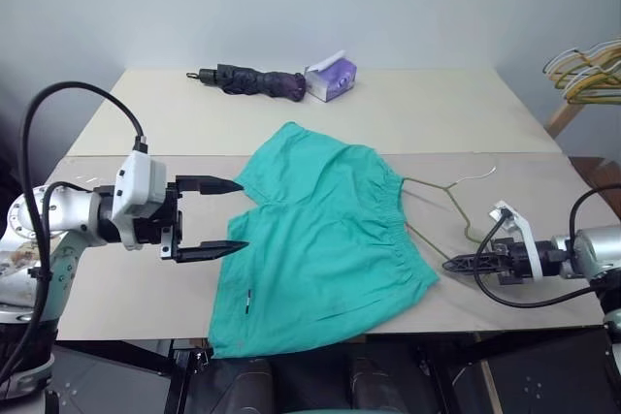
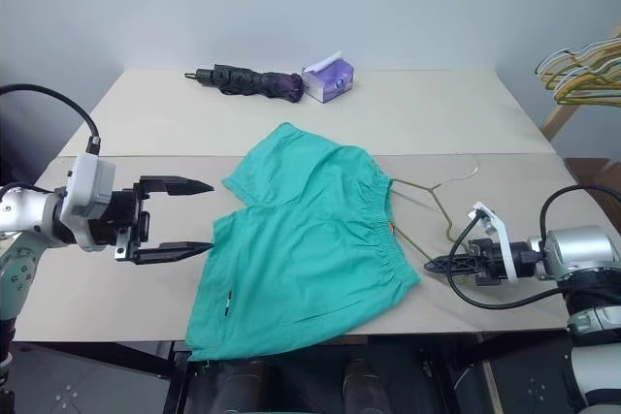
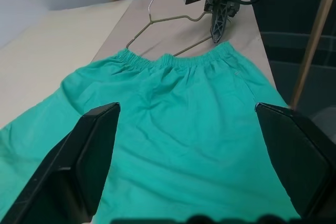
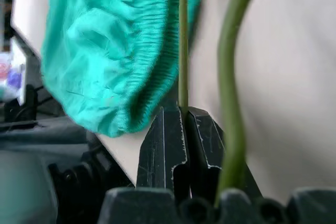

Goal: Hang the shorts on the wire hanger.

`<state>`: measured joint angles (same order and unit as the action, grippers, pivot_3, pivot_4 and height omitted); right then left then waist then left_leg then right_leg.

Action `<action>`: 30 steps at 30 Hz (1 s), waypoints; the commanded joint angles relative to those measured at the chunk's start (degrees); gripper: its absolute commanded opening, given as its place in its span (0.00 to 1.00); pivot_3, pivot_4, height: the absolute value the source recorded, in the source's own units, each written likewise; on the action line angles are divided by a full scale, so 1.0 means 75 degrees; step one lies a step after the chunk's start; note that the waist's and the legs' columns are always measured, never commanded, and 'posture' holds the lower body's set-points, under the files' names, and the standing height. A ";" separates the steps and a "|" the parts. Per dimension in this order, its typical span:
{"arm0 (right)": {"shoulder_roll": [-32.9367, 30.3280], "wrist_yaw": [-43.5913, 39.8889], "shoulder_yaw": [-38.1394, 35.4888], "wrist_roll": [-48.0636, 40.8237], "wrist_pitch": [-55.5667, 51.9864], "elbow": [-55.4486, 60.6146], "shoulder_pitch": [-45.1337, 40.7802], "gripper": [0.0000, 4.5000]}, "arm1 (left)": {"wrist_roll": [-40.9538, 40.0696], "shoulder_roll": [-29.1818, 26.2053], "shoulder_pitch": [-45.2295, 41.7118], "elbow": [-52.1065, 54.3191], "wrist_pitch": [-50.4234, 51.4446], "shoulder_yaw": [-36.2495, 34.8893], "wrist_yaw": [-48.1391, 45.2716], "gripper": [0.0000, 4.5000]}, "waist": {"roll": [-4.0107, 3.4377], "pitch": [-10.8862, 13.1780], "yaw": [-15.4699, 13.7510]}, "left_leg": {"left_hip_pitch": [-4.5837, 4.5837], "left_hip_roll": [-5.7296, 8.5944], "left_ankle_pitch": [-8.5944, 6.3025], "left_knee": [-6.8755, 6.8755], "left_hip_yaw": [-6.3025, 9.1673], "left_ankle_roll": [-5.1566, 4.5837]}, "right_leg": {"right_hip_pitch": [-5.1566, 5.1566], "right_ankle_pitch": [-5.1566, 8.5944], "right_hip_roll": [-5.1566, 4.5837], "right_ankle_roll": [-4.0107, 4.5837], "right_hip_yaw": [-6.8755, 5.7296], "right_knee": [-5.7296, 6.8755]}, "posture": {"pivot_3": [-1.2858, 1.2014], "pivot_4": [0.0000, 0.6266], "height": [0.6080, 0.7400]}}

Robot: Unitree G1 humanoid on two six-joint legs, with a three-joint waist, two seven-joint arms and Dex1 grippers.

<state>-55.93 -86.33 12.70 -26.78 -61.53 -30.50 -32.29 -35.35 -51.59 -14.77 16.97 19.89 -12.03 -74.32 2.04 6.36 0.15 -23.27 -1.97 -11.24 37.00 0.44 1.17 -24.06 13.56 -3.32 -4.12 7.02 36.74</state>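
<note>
your left gripper (image 1: 225,217) hovers by the leg end of the shorts (image 1: 320,239), jaws spread wide and holding nothing, likely placed to steady the cloth. the shorts lie flat mid-table, waistband toward the wire hanger (image 1: 448,197), partly tucked under them. your right gripper (image 1: 456,263) is pinched tight on the hanger's wire, likely to slide it in

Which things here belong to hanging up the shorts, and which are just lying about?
For the job:
- shorts
- wire hanger
- left claw, open
- right claw, shut on the wire hanger

Lying about:
- umbrella
- tissue box
- bunch of hangers
</note>
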 commanded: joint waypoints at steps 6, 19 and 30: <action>-0.0245 -0.0821 0.0234 0.0132 0.0356 0.0213 -0.0246 0.00 | 0.0011 -0.0035 -0.0107 0.0006 -0.0157 -0.0070 0.0047 0.99 | -0.0001 -0.0001 -0.0024 | 0.0006 -0.0001 0.0000 0.0000 0.0000 0.0000 | 0.0001 0.0000 0.0000 0.0000 -0.0002 0.0004 | 0.56 0.08 1.00; -0.0323 -0.0721 0.0472 -0.0066 0.0411 0.0758 -0.0070 0.00 | 0.0121 0.0045 -0.0198 -0.0072 -0.0279 0.0013 0.0089 0.99 | -0.0001 -0.0004 0.0007 | 0.0011 -0.0001 0.0000 0.0002 0.0000 0.0000 | 0.0003 -0.0002 0.0002 0.0002 -0.0001 0.0007 | 0.56 0.07 1.00; 0.0460 0.0129 -0.0029 0.0390 0.0690 -0.0385 -0.0850 0.00 | 0.0178 0.0059 -0.0501 -0.0248 -0.0302 0.0158 0.0064 0.99 | -0.0001 -0.0008 0.0026 | 0.0003 0.0000 0.0002 0.0005 0.0002 0.0002 | 0.0003 -0.0007 0.0001 0.0005 -0.0004 0.0009 | 0.56 0.06 1.00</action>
<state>-51.41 -85.22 14.77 -23.73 -57.60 -33.28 -37.57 -33.88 -51.05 -17.27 14.66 18.70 -10.68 -73.83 2.04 6.30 0.34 -23.26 -1.97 -11.22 37.04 0.45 1.19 -24.04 13.51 -3.31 -4.09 6.99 36.79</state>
